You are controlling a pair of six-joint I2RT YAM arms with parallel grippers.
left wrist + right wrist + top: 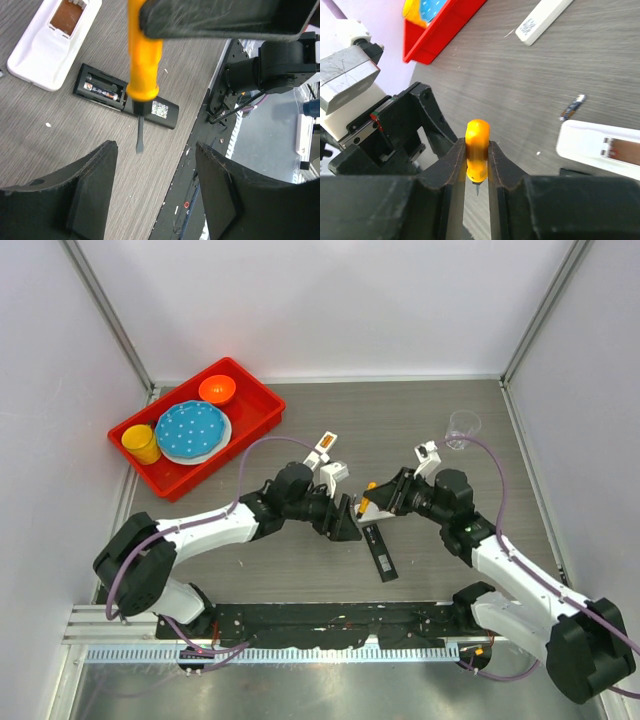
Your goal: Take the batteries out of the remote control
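Note:
The black remote [125,96] lies on the table with its battery compartment open; one battery [102,91] with an orange label lies inside. It also shows in the top view [381,552]. My right gripper [477,165] is shut on the orange handle of a screwdriver [477,150]. The screwdriver [144,70] hangs over the black remote, its tip [140,145] just beside it. My left gripper [156,146] is open and empty, hovering near the remote. A small thin cylinder [571,107], perhaps a battery, lies loose on the table.
A white remote [50,42] with an open compartment lies beside the black one. Another white remote [542,20] lies farther off. A red tray [255,390] with a plate, bowl and cup stands back left. A clear cup [462,427] stands back right.

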